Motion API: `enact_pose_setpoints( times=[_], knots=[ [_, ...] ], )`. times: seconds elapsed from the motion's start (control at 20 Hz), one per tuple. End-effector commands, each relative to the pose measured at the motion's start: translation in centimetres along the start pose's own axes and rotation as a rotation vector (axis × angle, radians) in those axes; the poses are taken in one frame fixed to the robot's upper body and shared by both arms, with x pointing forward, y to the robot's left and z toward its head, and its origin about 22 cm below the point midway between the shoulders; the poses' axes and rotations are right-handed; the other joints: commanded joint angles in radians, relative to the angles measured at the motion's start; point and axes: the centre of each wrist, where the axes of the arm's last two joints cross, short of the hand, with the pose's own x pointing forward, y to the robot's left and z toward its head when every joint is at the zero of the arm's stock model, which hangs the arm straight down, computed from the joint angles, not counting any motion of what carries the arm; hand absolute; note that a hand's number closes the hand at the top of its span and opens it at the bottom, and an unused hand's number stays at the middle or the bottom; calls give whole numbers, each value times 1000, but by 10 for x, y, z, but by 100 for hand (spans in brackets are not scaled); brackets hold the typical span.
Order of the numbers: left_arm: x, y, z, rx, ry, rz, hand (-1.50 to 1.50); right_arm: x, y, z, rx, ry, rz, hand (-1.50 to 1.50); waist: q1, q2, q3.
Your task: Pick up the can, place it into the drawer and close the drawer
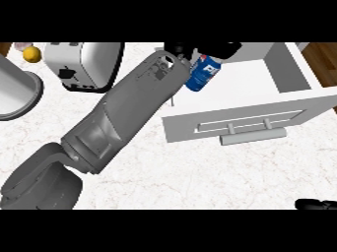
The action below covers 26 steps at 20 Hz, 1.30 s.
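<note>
A grey forearm (120, 118) runs diagonally from the lower left of the frame up toward the top centre, where the left hand (200, 49) is curled around a blue can (204, 73). The can is tilted, its top hidden by the black fingers and its lower end pointing down and to the left; white and red lettering shows on its side. It hangs over the left part of the open drawer (262, 83), a white box that fills the upper right of the frame, with a pale floor and a raised wall along its right side. The drawer's front panel (252, 118) crosses the middle right of the frame at a slant and carries a bar handle (253, 135). Whether the can touches the drawer floor cannot be told from this view. At the lower right edge only a dark piece of the right hand (324, 204) shows, lying low against the white marbled counter (200, 172); whether its fingers are apart or together cannot be told. In the upper left a silver toaster (84, 64) stands just beside the forearm, a small yellow fruit (31, 53) lies to its left, and a large grey cylinder on a round base (8, 86) sits at the left edge.
</note>
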Motion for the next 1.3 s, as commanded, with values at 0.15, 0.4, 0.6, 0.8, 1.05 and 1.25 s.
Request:
enact_pose_setpoints(
  times=[0.15,0.4,0.6,0.8,1.05,1.25],
  knots=[
    [-21,0,5,48,11,-3,-150,7,-1,1,19,1,16,-150,-2,2,-1],
    [-18,0,5,55,4,47,-150,6,-5,7,11,-62,102,-150,1,1,0],
    [-14,-2,7,82,28,88,-150,22,0,4,35,-143,255,-150,0,-1,-1],
    [-5,-2,6,48,46,134,-150,33,2,-4,72,-173,370,-150,33,-8,-2],
    [-7,-4,10,82,1,175,-150,33,14,-11,103,-221,485,-150,40,-7,-2],
    [26,-7,4,98,-12,171,-150,32,13,-22,139,-239,646,-150,55,-11,-1]
  ],
)
